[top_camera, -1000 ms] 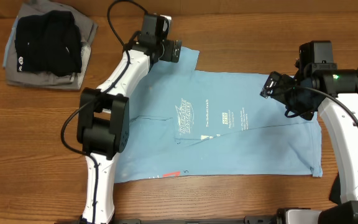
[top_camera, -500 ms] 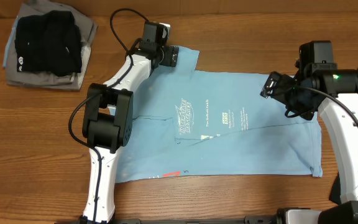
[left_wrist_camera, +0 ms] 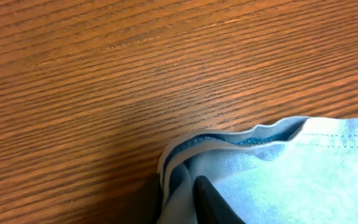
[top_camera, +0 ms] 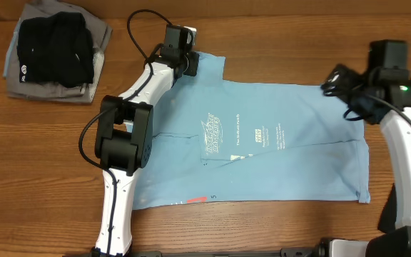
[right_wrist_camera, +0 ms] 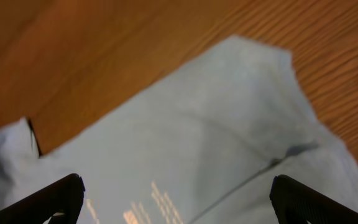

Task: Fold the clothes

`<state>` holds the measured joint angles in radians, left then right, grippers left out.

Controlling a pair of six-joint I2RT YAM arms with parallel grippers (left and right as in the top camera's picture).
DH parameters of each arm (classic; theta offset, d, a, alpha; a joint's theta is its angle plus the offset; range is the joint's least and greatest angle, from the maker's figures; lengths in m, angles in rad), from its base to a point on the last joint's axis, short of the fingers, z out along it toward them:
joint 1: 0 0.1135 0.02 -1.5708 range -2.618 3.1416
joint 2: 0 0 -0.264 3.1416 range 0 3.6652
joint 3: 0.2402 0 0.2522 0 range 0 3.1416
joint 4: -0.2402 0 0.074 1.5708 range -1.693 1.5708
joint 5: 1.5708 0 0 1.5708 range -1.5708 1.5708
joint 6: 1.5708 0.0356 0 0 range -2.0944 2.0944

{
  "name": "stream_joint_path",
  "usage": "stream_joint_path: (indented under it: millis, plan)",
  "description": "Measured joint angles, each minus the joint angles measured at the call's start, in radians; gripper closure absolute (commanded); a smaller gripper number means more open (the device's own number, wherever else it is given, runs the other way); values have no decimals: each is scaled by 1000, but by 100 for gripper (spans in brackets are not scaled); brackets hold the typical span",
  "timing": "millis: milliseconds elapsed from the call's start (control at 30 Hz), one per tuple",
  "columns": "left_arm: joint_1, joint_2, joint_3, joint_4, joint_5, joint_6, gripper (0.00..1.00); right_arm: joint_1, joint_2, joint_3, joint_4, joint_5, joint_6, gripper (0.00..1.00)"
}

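place: robot lab | evidence: wooden table [top_camera: 277, 28], left arm [top_camera: 152, 78], right arm [top_camera: 409, 146]

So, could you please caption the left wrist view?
Left hand pinching the T-shirt hem on the wooden table.

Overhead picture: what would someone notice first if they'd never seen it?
A big light blue T-shirt lies partly folded on the wooden table. The left gripper pinches its sleeve at the top left, while the right gripper hangs open over its top right corner. A pile of dark folded clothes sits at the far left.
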<state>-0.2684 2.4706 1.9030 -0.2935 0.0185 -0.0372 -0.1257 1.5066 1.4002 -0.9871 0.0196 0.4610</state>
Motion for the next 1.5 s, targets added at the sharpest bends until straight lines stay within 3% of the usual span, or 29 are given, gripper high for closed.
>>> stream_joint_path:
  millis: [233, 433, 700, 1267, 1500]
  plan:
    - [0, 0, 2, -8, 3, 0, 93, -131, 53, 0, 167, 6, -2, 0]
    - [0, 0, 6, -17, 4, 0, 96, -167, 253, 2, 297, -37, -52, 0]
    - [0, 0, 14, -39, 4, 0, 96, -169, 526, 108, 309, 37, -144, 0]
    - [0, 0, 15, -43, 4, 0, 96, -216, 670, 155, 351, 115, -215, 0]
    - [0, 0, 15, -43, 4, 0, 96, -215, 682, 161, 339, 116, -222, 7]
